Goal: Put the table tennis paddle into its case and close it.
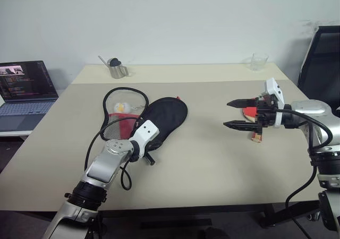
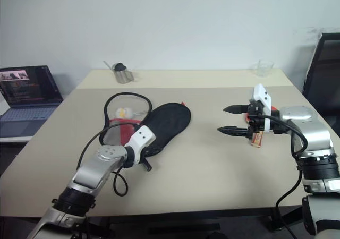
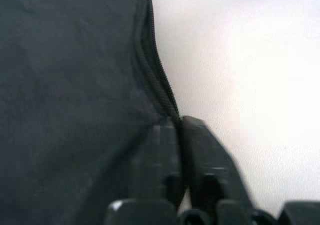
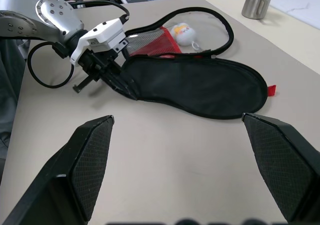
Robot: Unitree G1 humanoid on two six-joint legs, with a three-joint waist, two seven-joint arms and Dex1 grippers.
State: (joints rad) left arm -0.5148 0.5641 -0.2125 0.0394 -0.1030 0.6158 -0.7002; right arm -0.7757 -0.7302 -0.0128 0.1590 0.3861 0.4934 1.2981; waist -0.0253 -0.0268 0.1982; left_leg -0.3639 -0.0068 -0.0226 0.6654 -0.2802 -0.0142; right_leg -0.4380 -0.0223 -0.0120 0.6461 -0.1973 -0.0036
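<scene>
- The left end effector is pinching the narrow handle end of the case, with its fingers clenched on the black fabric beside the zip line.
- The case is lying unzipped on the bench, black side up, with the red mesh side and the plush keychain showing behind it.
- The right end effector is hovering above the bench well apart from the case, jaws spread wide and grasping nothing.
- The table tennis paddle is lying on the bench behind the right end effector, its handle end showing just below that arm's wrist.
- For this step, keep the pinch on the upper layer only, so that lifting it is opening a mouth wide enough for the blade.
- Lift slowly; the soft pouch is likely to drag across the bench rather than open.
- Most of the paddle blade is being hidden by the right arm.
- Whether the pinch is holding one layer or both is not visible.
</scene>
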